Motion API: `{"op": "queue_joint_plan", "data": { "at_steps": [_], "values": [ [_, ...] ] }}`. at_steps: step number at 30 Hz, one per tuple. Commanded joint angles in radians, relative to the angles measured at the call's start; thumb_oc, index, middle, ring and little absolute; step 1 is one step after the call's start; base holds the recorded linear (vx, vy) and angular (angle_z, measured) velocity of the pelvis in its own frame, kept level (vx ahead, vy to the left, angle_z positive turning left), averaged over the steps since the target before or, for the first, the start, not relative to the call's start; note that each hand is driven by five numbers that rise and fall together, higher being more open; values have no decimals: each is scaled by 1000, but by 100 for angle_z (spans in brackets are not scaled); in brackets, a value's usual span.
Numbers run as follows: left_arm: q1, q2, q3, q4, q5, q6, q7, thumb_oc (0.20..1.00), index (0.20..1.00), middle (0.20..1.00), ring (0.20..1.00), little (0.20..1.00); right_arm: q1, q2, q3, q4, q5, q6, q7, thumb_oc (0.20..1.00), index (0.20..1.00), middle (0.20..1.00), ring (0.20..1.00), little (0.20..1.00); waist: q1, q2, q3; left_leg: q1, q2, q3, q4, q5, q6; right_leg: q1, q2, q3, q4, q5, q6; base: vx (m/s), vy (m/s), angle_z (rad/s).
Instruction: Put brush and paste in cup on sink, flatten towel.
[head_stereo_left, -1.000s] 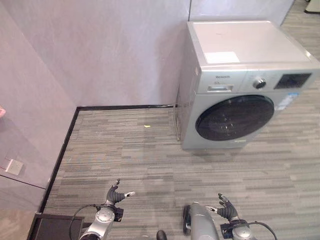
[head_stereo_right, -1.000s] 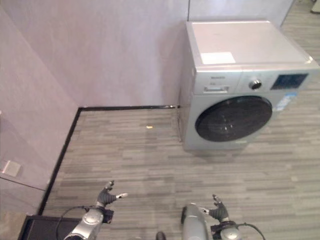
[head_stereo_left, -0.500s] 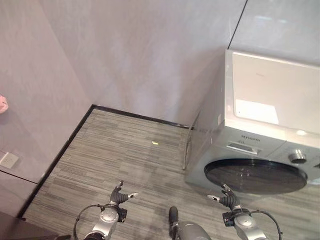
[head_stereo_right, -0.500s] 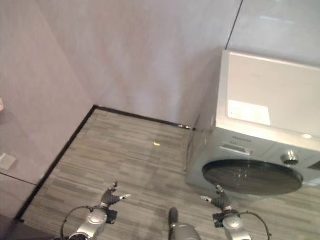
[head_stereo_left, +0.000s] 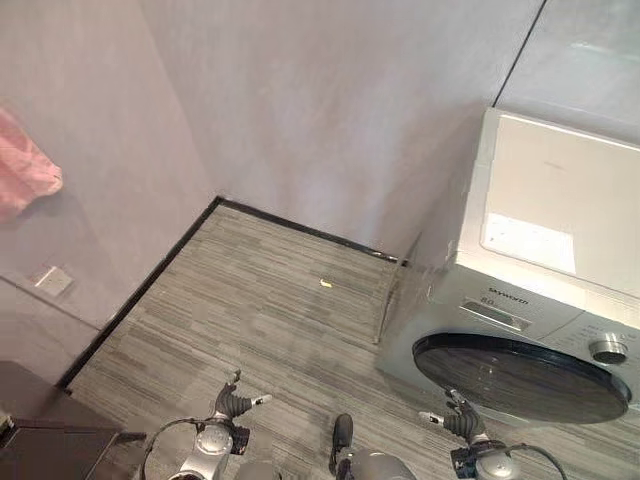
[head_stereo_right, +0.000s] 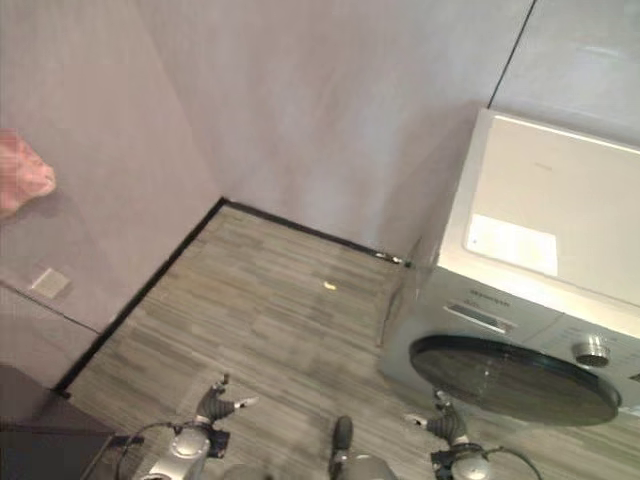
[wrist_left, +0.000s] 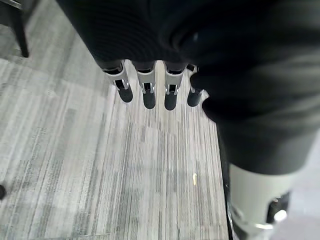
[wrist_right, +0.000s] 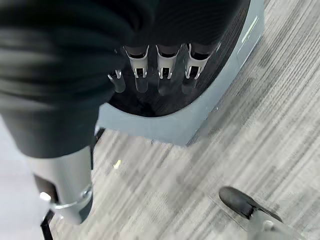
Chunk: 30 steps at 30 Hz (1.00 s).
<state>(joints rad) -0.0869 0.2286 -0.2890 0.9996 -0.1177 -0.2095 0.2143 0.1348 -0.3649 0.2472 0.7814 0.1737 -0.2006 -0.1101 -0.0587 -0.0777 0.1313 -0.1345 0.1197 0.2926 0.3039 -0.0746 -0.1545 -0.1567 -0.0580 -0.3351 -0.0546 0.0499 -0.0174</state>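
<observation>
A pink towel (head_stereo_left: 26, 176) hangs crumpled against the left wall, far from both hands. My left hand (head_stereo_left: 232, 405) is low over the striped floor, its fingers (wrist_left: 145, 93) straight with nothing in them. My right hand (head_stereo_left: 460, 422) hangs low in front of the washing machine's round door, and its fingers (wrist_right: 162, 76) are straight and empty too.
A silver washing machine (head_stereo_left: 540, 250) with a dark round door stands at the right against the back wall. A dark cabinet top (head_stereo_left: 40, 440) fills the lower left corner. A wall socket (head_stereo_left: 50, 280) sits below the towel. A small yellow scrap (head_stereo_left: 325, 283) lies on the floor.
The camera has swung to the left: the washing machine slid right and the pink towel came further into view. Both hands keep the same open pose.
</observation>
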Motion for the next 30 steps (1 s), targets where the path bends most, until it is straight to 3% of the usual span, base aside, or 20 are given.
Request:
{"op": "queue_joint_plan", "data": {
  "at_steps": [1,2,3,4,6,7,10,11,12,13,18,20,23,24,25,26,30],
  "values": [
    [-22,17,2,-34,12,-19,17,1000,1000,1000,1000,1000,28,-43,-34,-73,-5,-33,-29,1000,1000,1000,1000,1000,0,29,9,-31,62,45,-235,184,27,89,-67,24,117,-50,119,148,135,95],
    [-22,16,2,-34,13,-19,18,1000,1000,1000,1000,1000,28,-44,-35,-73,-6,-33,-30,1000,1000,1000,1000,1000,-1,30,11,-32,62,53,-247,204,34,84,-68,14,120,-43,113,299,212,66],
    [-24,16,-2,-32,23,-16,26,1000,1000,1000,1000,1000,34,-46,-45,-67,-19,-30,-45,1000,1000,1000,1000,1000,-10,38,7,-55,122,80,-310,268,4,108,-81,5,118,-61,130,224,164,70],
    [-25,16,-3,-34,23,-15,27,1000,1000,1000,1000,1000,36,-51,-49,-67,-23,-29,-52,1000,1000,1000,1000,1000,-17,39,6,-61,147,116,-332,291,-5,119,-89,-3,119,-66,134,282,164,71],
    [-26,15,-2,-40,19,-14,29,1000,1000,1000,1000,1000,40,-53,-53,-73,-21,-27,-55,1000,1000,1000,1000,1000,-24,41,5,-51,166,161,-371,317,-17,136,-98,-8,120,-75,142,296,211,29],
    [-19,13,3,-37,19,-11,25,1000,1000,1000,1000,1000,29,-57,-38,-66,-39,-12,-39,1000,1000,1000,1000,1000,-12,51,-2,-41,161,142,-334,319,-16,174,-103,14,119,-96,149,492,372,8],
    [-4,29,17,-46,7,-15,18,1000,1000,1000,1000,1000,37,-55,-26,-73,-71,-3,-13,1000,1000,1000,1000,1000,6,30,-6,-70,138,124,-239,263,3,218,-143,41,135,-110,156,379,292,-32],
    [-4,38,21,-54,-3,-19,14,1000,1000,1000,1000,1000,45,-58,-31,-72,-78,1,-7,1000,1000,1000,1000,1000,10,20,-3,-85,130,125,-193,237,12,229,-162,47,140,-101,162,238,235,-40],
    [-4,60,30,-71,-9,-24,12,1000,1000,1000,1000,1000,57,-59,-42,-67,-89,8,3,1000,1000,1000,1000,1000,18,-4,-2,-99,108,127,-128,173,40,238,-207,60,157,-64,178,239,239,-23],
    [-4,60,30,-72,-10,-24,12,1000,1000,1000,1000,1000,57,-58,-42,-67,-89,8,3,1000,1000,1000,1000,1000,19,-5,-2,-99,107,129,-126,170,41,238,-209,61,158,-64,179,227,258,-23],
    [-16,101,53,-102,-24,-24,17,1000,1000,1000,1000,1000,60,-44,-60,-64,-81,6,13,1000,1000,1000,1000,1000,25,-28,-10,-91,7,128,-120,88,110,189,-295,107,264,118,213,172,289,2],
    [-12,118,50,-132,-20,-19,11,1000,1000,1000,1000,1000,45,-37,-42,-79,-82,7,22,1000,1000,1000,1000,1000,30,-23,-3,-60,-48,111,-148,60,149,136,-316,131,375,184,214,167,346,16],
    [-14,123,37,-138,-7,-14,4,1000,1000,1000,1000,1000,30,-33,-19,-83,-103,10,16,1000,1000,1000,1000,1000,23,-10,7,-38,-84,84,-159,39,173,113,-301,174,461,198,210,143,261,28],
    [-20,127,32,-140,0,-14,5,1000,1000,1000,1000,1000,19,-40,-5,-101,-112,8,16,1000,1000,1000,1000,1000,9,3,11,-37,-84,73,-167,55,189,49,-234,243,508,197,181,81,100,41],
    [-29,124,24,-130,19,-13,7,1000,1000,1000,1000,1000,15,-43,6,-116,-120,5,16,1000,1000,1000,1000,1000,-6,11,16,-24,-95,45,-168,44,195,28,-184,287,520,156,174,217,178,40],
    [-38,120,23,-113,21,-12,9,1000,1000,1000,1000,1000,23,-41,18,-133,-119,0,24,1000,1000,1000,1000,1000,-24,21,19,8,-101,25,-191,45,197,-23,-122,304,519,52,146,197,122,55],
    [-35,116,33,-86,19,-14,18,1000,1000,1000,1000,1000,28,-38,13,-153,-92,-11,31,1000,1000,1000,1000,1000,-31,20,41,61,-102,15,-220,30,185,-116,-107,253,418,18,151,185,5,41]
  ]
}}
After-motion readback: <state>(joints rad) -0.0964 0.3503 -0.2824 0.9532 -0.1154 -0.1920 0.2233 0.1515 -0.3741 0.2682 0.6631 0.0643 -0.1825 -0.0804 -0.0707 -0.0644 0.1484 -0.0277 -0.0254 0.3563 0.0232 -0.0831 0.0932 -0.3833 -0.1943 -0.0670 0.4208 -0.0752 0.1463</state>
